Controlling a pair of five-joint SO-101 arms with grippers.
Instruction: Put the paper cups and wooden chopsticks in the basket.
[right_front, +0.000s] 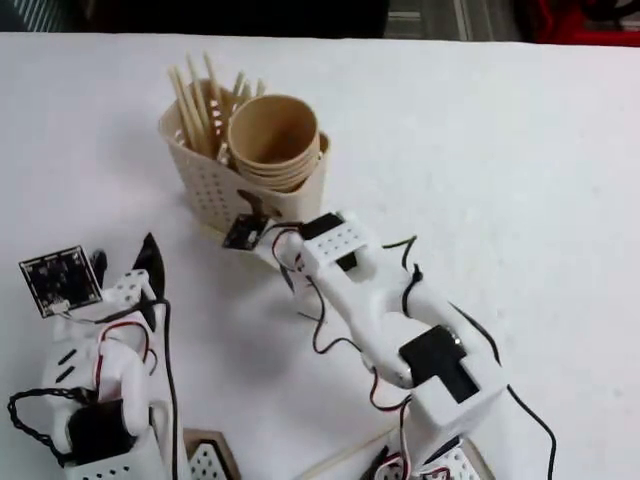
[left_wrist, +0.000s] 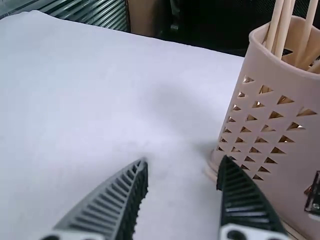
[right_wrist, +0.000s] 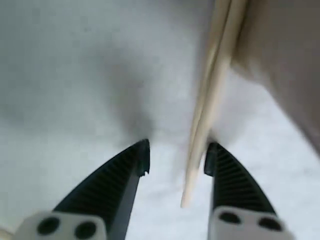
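A cream perforated basket (right_front: 213, 190) stands at the back of the white table. It holds a stack of paper cups (right_front: 275, 140) and several wooden chopsticks (right_front: 198, 100). My right gripper (right_front: 258, 222) is low at the basket's near base. In its wrist view it (right_wrist: 177, 150) is open, with a pair of chopsticks (right_wrist: 212, 95) lying on the table between its fingers, close to one finger, beside the basket wall (right_wrist: 285, 60). My left gripper (right_front: 150, 268) is open and empty (left_wrist: 182, 172) near the table's front left, with the basket (left_wrist: 272, 125) and its chopsticks (left_wrist: 285, 22) ahead of it.
The white table (right_front: 500, 150) stretches wide to the right of the basket and behind it to the far edge. The right arm's body and loose cables (right_front: 400, 320) cross the near middle. A small circuit board (right_front: 60, 280) sits on the left arm.
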